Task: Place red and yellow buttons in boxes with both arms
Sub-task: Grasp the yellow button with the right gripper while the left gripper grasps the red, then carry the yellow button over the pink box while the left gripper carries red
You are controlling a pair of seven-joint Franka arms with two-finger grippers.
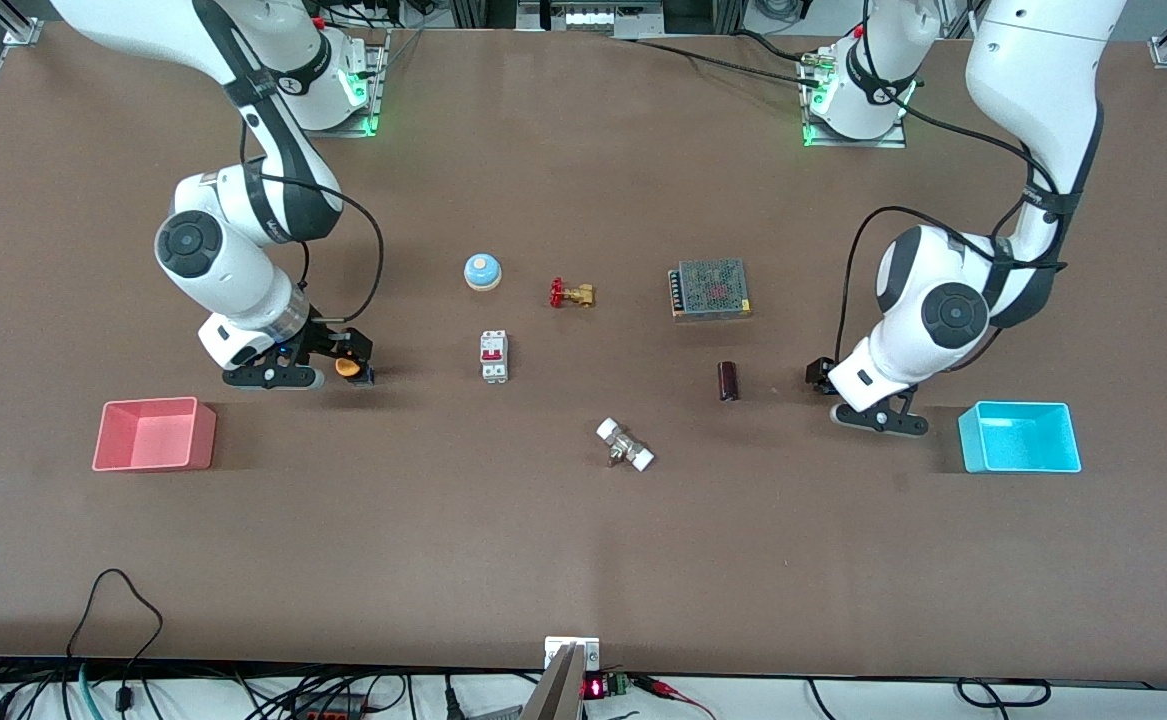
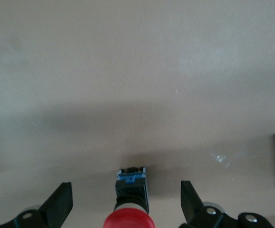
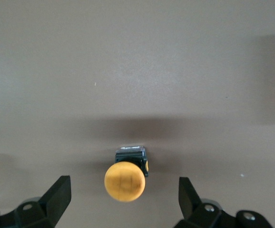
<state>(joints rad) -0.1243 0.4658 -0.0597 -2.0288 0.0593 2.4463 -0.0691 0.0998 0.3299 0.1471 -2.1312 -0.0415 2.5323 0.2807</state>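
The yellow button (image 1: 347, 367) lies on the table, farther from the front camera than the pink-red box (image 1: 155, 434). My right gripper (image 1: 345, 352) is well above it and open. In the right wrist view the button (image 3: 124, 181) sits between the spread fingers (image 3: 59, 197) without touching them. My left gripper (image 1: 823, 376) is low beside the cyan-blue box (image 1: 1020, 437) and open. The left wrist view shows the red button (image 2: 131, 199) on its side between the spread fingers (image 2: 61, 204). In the front view the left hand hides the red button. Both boxes look empty.
Between the arms lie a blue dome bell (image 1: 482, 271), a brass valve with a red handle (image 1: 571, 294), a white circuit breaker (image 1: 494, 355), a meshed power supply (image 1: 710, 289), a dark cylinder (image 1: 729, 381) and a white-ended fitting (image 1: 625, 445).
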